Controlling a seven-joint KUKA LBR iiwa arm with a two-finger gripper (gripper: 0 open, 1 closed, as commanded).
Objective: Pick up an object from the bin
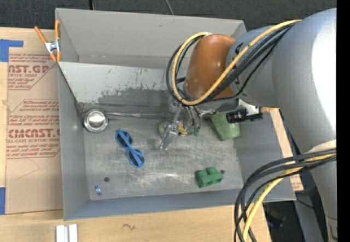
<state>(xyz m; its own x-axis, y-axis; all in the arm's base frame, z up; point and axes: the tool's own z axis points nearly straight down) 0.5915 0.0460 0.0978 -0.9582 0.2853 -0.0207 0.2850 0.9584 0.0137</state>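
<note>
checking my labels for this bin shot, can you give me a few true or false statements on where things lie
1. The blue plastic piece lies to the view's left of the hand. True.
2. The dark green block sits in the bin's far left corner. False: it lies by the near wall, toward the right.
3. The shiny round metal piece lies close to the left wall of the bin. True.
4. The hand is right over the blue plastic piece. False: it is near mid-bin, and the blue piece lies apart from it.
5. A pale green thing lies at the right, beside the arm. True.
</note>
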